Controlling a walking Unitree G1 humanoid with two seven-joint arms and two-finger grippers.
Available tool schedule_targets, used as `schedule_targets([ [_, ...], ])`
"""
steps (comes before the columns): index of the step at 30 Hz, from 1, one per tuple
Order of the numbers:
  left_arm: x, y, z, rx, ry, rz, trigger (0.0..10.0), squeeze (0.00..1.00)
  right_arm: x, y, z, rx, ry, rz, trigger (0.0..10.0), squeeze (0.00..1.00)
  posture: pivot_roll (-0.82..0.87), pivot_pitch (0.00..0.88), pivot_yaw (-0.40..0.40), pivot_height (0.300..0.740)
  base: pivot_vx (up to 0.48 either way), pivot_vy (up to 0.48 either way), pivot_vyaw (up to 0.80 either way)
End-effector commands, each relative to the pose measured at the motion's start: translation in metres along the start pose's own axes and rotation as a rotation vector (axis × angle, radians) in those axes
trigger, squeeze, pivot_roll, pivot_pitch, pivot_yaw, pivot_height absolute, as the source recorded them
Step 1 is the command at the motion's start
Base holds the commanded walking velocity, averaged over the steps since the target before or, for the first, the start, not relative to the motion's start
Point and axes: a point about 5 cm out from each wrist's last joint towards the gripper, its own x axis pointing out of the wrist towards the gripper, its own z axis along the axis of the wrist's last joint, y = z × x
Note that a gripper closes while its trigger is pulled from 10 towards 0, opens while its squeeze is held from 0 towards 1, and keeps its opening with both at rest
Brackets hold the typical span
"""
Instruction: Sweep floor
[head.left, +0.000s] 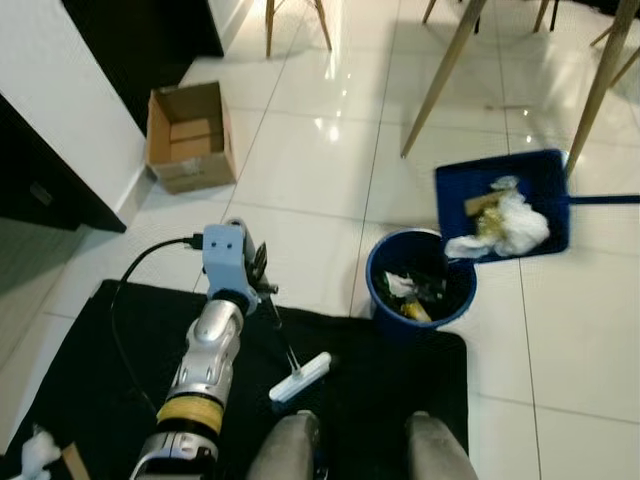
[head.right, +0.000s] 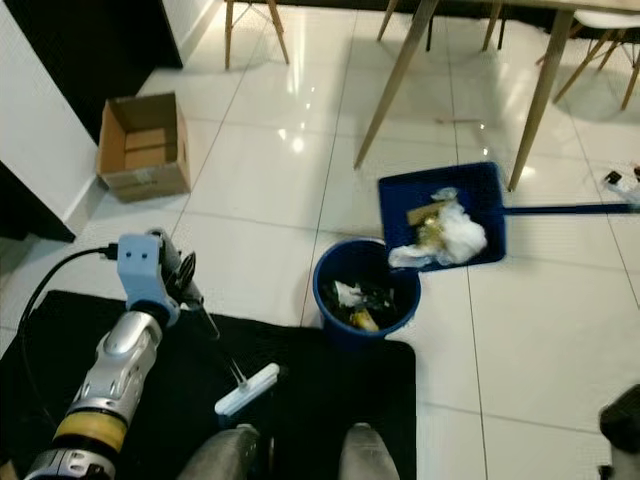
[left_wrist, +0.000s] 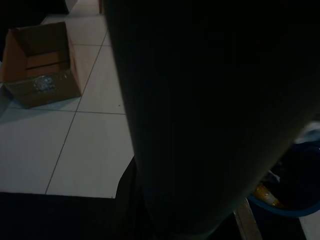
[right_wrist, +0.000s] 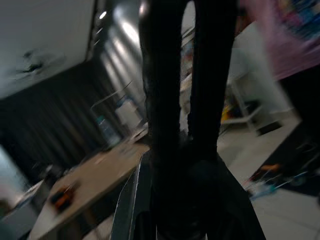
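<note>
Dustpan (head.left: 505, 205): blue, hanging tilted just above and beside the bin's rim, carrying white crumpled paper (head.left: 512, 228) and yellowish scraps; long blue handle (head.right: 570, 210) running off toward the robot's right.
Bin (head.left: 421, 287): round, blue, standing on the white tiled floor (head.left: 300, 170) at the edge of the black mat (head.left: 380, 380), already holding mixed rubbish.
Left gripper (head.left: 262, 268): reaching forward over the mat, fingers seeming pressed on a thin dark rod sloping down to a small white brush head (head.left: 302, 377) lying on the mat.
Right gripper (right_wrist: 182, 75): pointing upward in the right wrist view, fingers standing close with a narrow gap; cannot tell whether pinching anything.
Cardboard box (head.left: 187, 135): open, sitting on the tiles near the white wall.
Wooden legs (head.left: 445, 70): slanting down to the tiles behind the dustpan.
</note>
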Motion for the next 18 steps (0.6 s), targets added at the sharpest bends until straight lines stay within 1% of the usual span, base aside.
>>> schedule_targets([
  [1,-0.001,0.005,0.002,0.006,-0.020,0.018,10.0,0.00,0.002,0.008,0.001,0.012,-0.027,0.019,10.0,0.00,0.00,0.086,0.004,0.740,0.000,0.000,0.00],
  [2,-0.001,0.007,0.002,0.006,-0.022,0.028,10.0,0.00,0.001,0.021,-0.010,-0.003,-0.003,0.060,10.0,0.00,0.00,0.086,0.002,0.740,0.000,0.000,0.00],
  [3,-0.001,0.007,0.002,0.006,-0.022,0.028,10.0,0.00,0.001,0.021,-0.010,-0.003,-0.003,0.060,10.0,0.00,0.00,0.086,0.002,0.740,0.000,0.000,0.00],
  [4,-0.002,0.008,0.001,0.005,-0.025,0.036,10.0,0.00,-0.001,0.034,-0.018,-0.016,0.015,0.107,10.0,0.00,0.00,0.088,-0.002,0.740,0.000,0.000,0.00],
  [5,-0.002,0.008,0.001,0.005,-0.025,0.036,10.0,0.00,-0.001,0.034,-0.018,-0.016,0.015,0.107,10.0,0.00,0.00,0.088,-0.002,0.740,0.000,0.000,0.00],
  [7,-0.002,0.010,0.002,0.005,-0.027,0.042,10.0,0.00,-0.002,0.048,-0.025,-0.027,0.029,0.156,10.0,0.00,0.00,0.088,-0.004,0.740,0.000,0.000,0.00],
  [8,-0.002,0.010,0.002,0.005,-0.027,0.042,10.0,0.00,-0.002,0.048,-0.025,-0.027,0.029,0.156,10.0,0.00,0.00,0.088,-0.004,0.740,0.000,0.000,0.00],
  [10,-0.002,0.010,0.002,0.004,-0.029,0.045,10.0,0.00,-0.003,0.064,-0.032,-0.040,0.046,0.221,10.0,0.00,0.00,0.089,-0.008,0.740,0.000,0.000,0.00],
  [12,-0.002,0.011,0.002,0.002,-0.031,0.050,10.0,0.00,-0.005,0.083,-0.039,-0.071,0.057,0.310,10.0,0.00,0.00,0.087,-0.013,0.740,0.000,0.000,0.00],
  [13,-0.002,0.011,0.002,0.002,-0.032,0.051,10.0,0.00,-0.006,0.090,-0.040,-0.087,0.057,0.342,10.0,0.00,0.00,0.087,-0.013,0.740,0.000,0.000,0.00],
  [14,-0.002,0.011,0.002,0.002,-0.032,0.051,10.0,0.00,-0.006,0.090,-0.040,-0.087,0.057,0.342,10.0,0.00,0.00,0.087,-0.013,0.740,0.000,0.000,0.00],
  [15,-0.002,0.011,0.002,0.001,-0.034,0.054,10.0,0.00,-0.007,0.100,-0.041,-0.102,0.053,0.385,10.0,0.00,0.00,0.086,-0.017,0.740,0.000,0.000,0.00],
  [18,-0.002,0.010,0.002,-0.001,-0.036,0.055,10.0,0.00,-0.006,0.107,-0.040,-0.125,0.040,0.420,10.0,0.00,-0.01,0.084,-0.019,0.740,0.000,0.000,0.00],
])
